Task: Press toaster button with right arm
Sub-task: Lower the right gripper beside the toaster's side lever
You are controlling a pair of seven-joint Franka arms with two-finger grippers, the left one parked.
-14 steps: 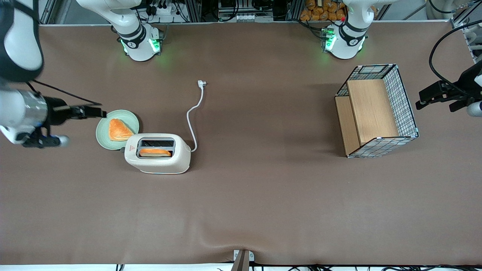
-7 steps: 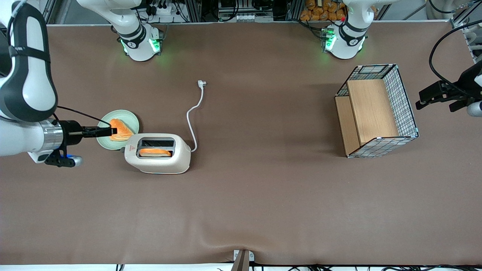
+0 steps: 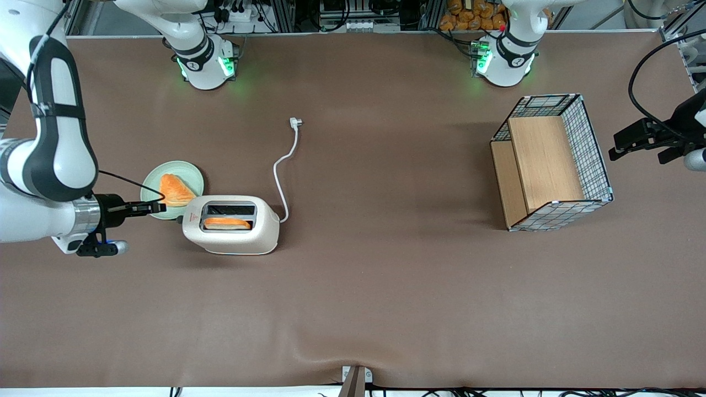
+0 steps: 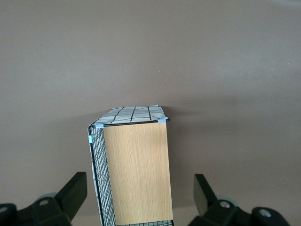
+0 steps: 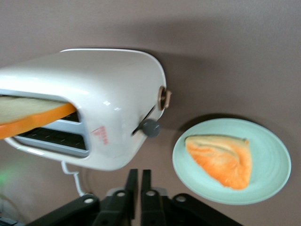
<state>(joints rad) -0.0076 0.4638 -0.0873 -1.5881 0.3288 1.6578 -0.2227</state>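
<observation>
A brown cloth [image 3: 386,298] covers the whole table, lit evenly, with a soft wrinkle [image 3: 331,353] near the frame's lower middle. Along the upper edge stand metal rails [image 3: 287,14] and tangled cables [image 3: 380,8].

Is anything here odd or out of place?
The toaster has its cord lying loose on the table, plug unconnected. The wire basket lies tipped on its side. The gripper, jaws shut, sits higher than the toaster button, apart from it.
</observation>
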